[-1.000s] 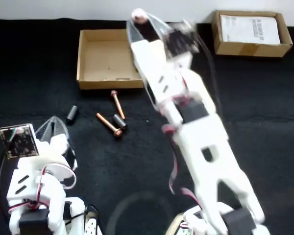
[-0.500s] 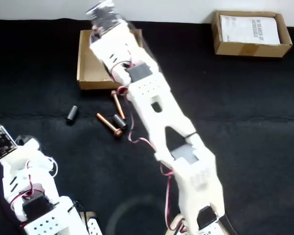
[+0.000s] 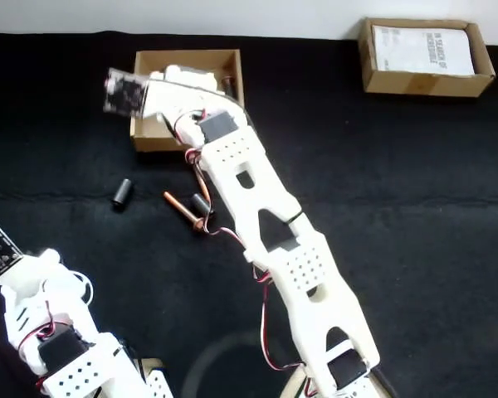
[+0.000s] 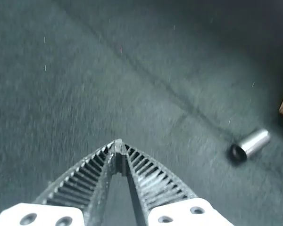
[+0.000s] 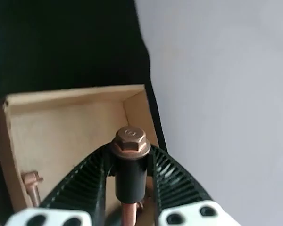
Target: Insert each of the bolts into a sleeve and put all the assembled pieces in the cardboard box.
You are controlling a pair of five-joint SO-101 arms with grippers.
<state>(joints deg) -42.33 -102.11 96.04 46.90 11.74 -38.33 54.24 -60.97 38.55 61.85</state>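
My right gripper [image 5: 130, 157] is shut on an assembled piece [image 5: 130, 141], a copper bolt seated in a black sleeve. It hangs above the inside of the open cardboard box [image 5: 70, 122], near the box's back left corner. In the high view the right arm reaches across to that box [image 3: 183, 55], with its gripper [image 3: 221, 84] over it. On the cloth in front of the box lie two bolts [image 3: 185, 211] [image 3: 200, 177] and two sleeves [image 3: 202, 204] [image 3: 121, 191]. My left gripper [image 4: 118, 144] is shut and empty, low over the cloth, well short of a sleeve [image 4: 249, 143].
A second cardboard box [image 3: 423, 81] with a printed sheet stands at the back right. The left arm [image 3: 41, 319] sits at the front left corner. A copper bolt [image 5: 31, 184] shows by the box's front wall; inside or outside, I cannot tell.
The right arm swung left from the box's back right corner to over the box, still holding the piece. The left arm drew back toward the front left.
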